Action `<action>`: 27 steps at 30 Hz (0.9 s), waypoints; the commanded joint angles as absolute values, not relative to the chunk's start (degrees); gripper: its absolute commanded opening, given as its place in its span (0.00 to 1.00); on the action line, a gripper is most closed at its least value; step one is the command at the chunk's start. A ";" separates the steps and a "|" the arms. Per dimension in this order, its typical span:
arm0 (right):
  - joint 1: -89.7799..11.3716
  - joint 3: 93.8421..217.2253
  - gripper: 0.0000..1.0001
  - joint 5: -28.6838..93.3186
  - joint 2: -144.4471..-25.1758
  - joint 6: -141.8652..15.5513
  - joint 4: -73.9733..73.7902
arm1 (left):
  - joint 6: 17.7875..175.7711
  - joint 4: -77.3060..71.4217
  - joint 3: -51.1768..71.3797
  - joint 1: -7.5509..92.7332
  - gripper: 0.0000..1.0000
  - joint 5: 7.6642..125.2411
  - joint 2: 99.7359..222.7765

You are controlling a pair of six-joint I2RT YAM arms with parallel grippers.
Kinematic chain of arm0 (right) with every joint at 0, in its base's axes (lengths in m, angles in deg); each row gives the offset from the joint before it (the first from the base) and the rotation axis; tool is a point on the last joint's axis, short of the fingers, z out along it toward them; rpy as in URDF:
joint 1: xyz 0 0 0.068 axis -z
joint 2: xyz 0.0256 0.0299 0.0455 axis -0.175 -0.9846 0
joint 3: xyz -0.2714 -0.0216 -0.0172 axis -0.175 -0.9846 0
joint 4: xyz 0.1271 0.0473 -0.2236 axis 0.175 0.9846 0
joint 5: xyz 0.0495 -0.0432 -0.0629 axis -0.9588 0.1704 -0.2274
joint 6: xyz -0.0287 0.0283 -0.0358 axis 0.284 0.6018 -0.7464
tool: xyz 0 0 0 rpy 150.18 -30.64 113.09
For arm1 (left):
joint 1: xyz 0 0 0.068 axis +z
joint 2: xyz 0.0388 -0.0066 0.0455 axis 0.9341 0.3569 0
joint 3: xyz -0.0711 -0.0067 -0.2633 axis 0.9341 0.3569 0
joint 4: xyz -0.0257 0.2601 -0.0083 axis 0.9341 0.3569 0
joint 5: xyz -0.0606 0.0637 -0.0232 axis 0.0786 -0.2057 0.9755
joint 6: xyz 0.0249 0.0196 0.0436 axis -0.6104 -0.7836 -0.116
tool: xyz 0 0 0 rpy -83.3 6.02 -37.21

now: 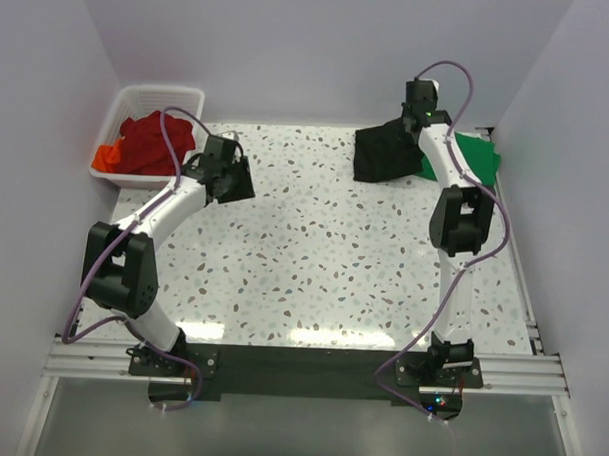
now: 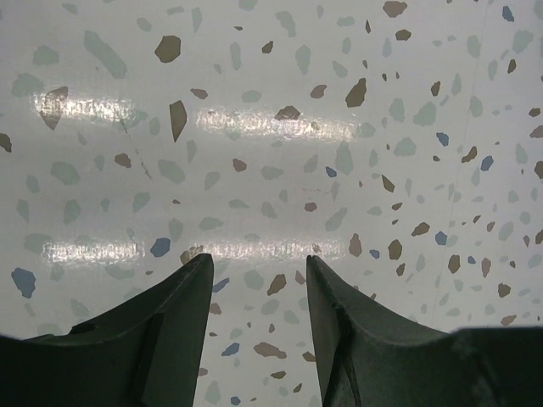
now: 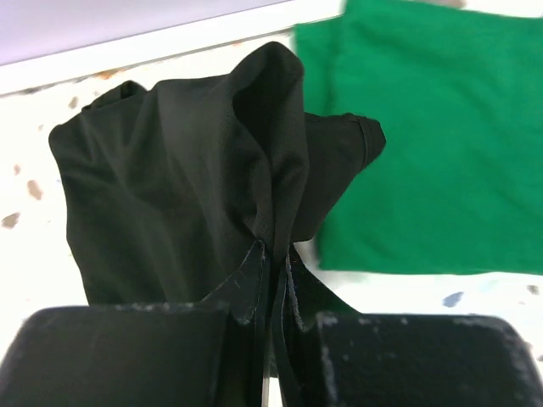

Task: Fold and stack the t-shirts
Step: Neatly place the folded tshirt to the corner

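Overhead, speckled terrazzo table (image 1: 324, 249) between plain pale walls (image 1: 321, 48).

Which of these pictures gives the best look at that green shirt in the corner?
The right wrist view: the green shirt fills much of it, lying flat and folded beside the black shirt pinched in the right end effector. The top view shows only a green sliver behind the arm. The left wrist view shows none of it.

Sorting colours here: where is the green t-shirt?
Top view: the green t-shirt lies flat at the table's far right, beside the black t-shirt.
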State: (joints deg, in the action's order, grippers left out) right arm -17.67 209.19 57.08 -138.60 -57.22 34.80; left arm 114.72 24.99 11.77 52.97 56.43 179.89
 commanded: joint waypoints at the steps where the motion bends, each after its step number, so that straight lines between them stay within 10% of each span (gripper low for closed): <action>1: -16.14 211.03 0.00 65.16 -136.45 -60.12 31.05 | 115.08 25.44 10.38 53.62 0.53 55.73 179.28; 27: -15.79 212.44 0.00 100.42 -139.69 -69.71 17.51 | 115.52 26.41 9.23 53.62 0.52 56.35 183.67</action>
State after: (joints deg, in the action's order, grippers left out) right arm -15.79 210.13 93.41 -138.62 -68.34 21.92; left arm 114.74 26.73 11.66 52.97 56.45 183.08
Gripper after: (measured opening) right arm 0.034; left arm 0.526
